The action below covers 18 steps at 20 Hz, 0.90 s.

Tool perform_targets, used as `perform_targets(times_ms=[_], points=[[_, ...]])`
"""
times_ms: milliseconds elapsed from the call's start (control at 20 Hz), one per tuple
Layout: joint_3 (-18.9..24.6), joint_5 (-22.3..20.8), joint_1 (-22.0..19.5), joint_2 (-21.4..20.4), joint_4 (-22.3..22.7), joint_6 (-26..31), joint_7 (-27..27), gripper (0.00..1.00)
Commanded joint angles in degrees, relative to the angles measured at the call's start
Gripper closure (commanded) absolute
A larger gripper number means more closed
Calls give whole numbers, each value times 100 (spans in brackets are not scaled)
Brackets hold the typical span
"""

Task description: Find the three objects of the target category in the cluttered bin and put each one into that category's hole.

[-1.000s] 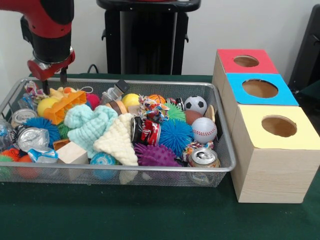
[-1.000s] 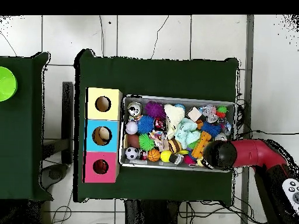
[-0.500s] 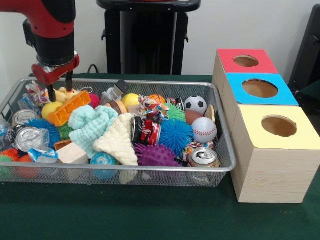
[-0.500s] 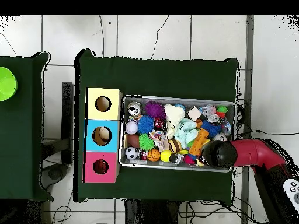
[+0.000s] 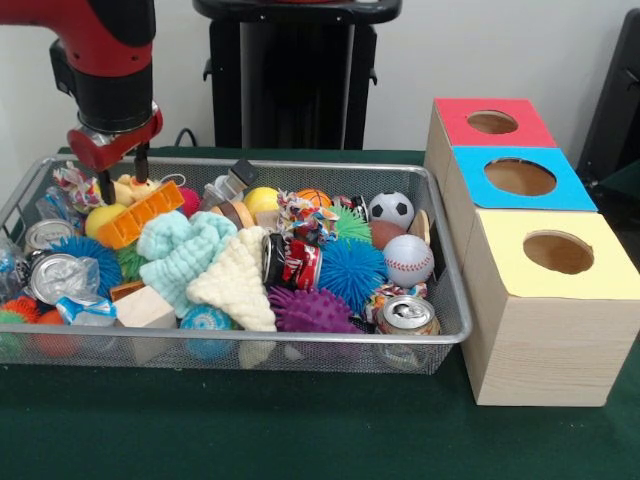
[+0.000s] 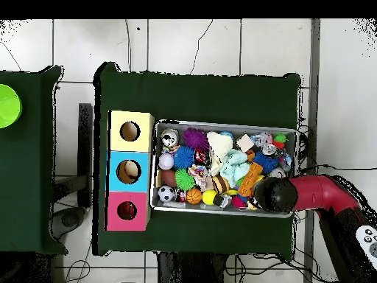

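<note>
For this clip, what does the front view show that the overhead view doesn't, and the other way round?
Only the front view shows the claw's tips, dipping beside the orange bone-shaped toy at one end of the wire bin, plus the boxes' wooden sides.

Only the overhead view shows inside the holes: something pale in the blue box, something dark in the red box, and a green object on a neighbouring table.

Both show the bin's clutter, the soccer ball and the yellow box.

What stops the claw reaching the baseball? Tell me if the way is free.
Probably nothing stops it. The baseball lies on top of the clutter with nothing over it, near the bin's box end. The claw hangs over the opposite end, beside the orange toy, so it must cross first.
</note>
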Motion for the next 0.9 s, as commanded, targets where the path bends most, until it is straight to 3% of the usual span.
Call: perform_targets(times_ms=[50, 450, 900], points=[[24, -230, 289, 278, -109, 243, -708, 0], [-454, -270, 495, 246, -279, 863, -583, 0], [-737, -387, 633, 395, -443, 721, -341, 0]])
